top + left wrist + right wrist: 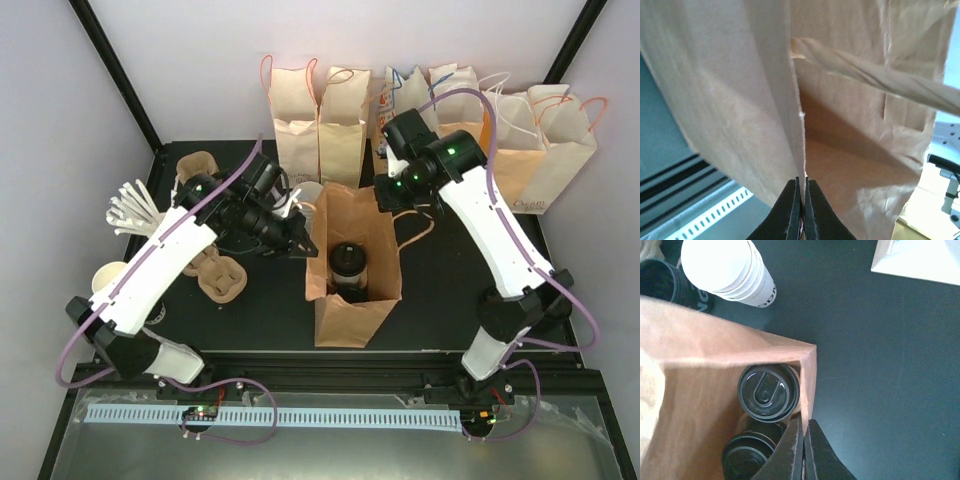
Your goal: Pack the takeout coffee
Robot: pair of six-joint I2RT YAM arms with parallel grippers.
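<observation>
An open brown paper bag [352, 318] stands mid-table. Inside it sits the takeout coffee [348, 259], a white cup with a black lid [768, 391]. A second black-lidded cup [746, 456] lies right beside it in the bag. My left gripper [303, 243] is shut on the bag's left rim; in the left wrist view its jaws [803, 183] pinch the paper edge of the bag [740, 100]. My right gripper [386, 204] is shut on the bag's far right corner, with the bag wall [808, 385] running between its fingertips [804, 424].
A row of brown bags [320, 120] lines the back. A white cup stack [735, 270] and a black cup stack [662, 282] stand just beyond the open bag. Pulp cup carriers [222, 276], white cutlery [130, 210] and a white cup [110, 276] sit at the left.
</observation>
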